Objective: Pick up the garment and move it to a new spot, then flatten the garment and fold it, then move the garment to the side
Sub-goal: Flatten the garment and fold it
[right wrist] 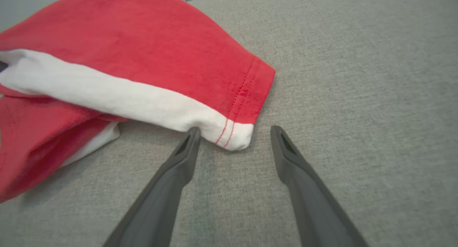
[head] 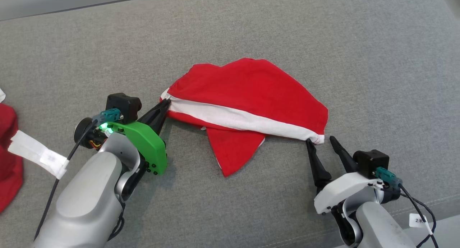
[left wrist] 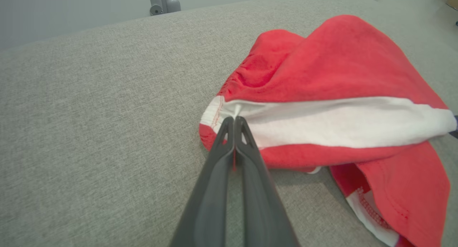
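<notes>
The garment lies bunched mid-way across the grey cushion. My left gripper is clamped on the end of its white band; I cannot tell how many layers it has caught. My right gripper is spread, with the white hem corner just ahead of the tips. Advance the right gripper until the corner seats between the fingers, close, then draw both ends apart evenly.

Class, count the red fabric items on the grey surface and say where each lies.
2. The red-and-white garment lies at the centre; another red cloth sits at the head view's left edge, partly cut off.
</notes>
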Motion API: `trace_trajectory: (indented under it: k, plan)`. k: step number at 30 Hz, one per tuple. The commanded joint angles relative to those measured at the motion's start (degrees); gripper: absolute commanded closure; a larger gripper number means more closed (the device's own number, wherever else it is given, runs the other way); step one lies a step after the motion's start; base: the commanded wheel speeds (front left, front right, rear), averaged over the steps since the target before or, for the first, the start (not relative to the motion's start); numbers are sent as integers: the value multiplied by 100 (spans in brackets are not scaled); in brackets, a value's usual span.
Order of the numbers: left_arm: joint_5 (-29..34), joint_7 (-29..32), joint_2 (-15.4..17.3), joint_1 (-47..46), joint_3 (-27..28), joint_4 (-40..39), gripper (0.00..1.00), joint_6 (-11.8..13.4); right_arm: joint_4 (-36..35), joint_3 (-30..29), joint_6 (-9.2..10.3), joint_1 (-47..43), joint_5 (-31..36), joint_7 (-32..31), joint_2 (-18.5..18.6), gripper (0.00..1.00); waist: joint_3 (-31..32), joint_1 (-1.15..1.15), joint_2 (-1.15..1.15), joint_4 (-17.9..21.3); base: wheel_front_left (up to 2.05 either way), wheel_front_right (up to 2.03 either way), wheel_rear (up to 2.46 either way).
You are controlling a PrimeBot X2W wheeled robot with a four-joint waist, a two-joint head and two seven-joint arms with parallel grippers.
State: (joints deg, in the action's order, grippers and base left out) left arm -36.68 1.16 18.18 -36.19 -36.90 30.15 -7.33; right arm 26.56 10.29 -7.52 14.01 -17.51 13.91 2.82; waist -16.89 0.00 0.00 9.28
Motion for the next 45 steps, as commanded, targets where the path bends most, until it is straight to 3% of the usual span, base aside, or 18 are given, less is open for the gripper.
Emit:
trace_trajectory:
  k: [1,4,5,13,24,35,40,45]
  plan:
    - [45,-61,-10,-55,-25,-14,100,-12,357,46,6,205,-82,35,10,0,-20,0,0,-71,0,0,0]
    - [84,-109,-32,-81,-70,-45,100,4,765,144,5,423,-179,50,8,92,-25,0,0,-140,0,0,0]
    - [101,-155,-38,-78,-74,-64,100,17,860,178,5,458,-216,52,6,100,-23,0,0,-157,0,0,0]
    - [178,-480,2,96,-5,-348,100,245,669,42,4,556,-166,136,33,100,-10,0,0,-217,0,0,0]
    - [315,-892,320,498,397,-1902,100,1023,-1673,-462,5,229,392,137,417,100,239,0,0,-384,0,0,0]
    - [761,-790,753,-67,938,-3980,100,1783,-3843,-924,7,944,850,-532,891,100,680,0,0,-691,0,0,0]
    - [964,-547,883,-344,1067,-4682,100,2007,-4495,-1124,7,1131,912,-865,933,100,863,0,0,-757,0,0,0]
    - [973,-346,939,-273,1074,-5021,100,2126,-4652,-1199,7,1064,795,-1070,898,100,939,0,0,-762,0,0,0]
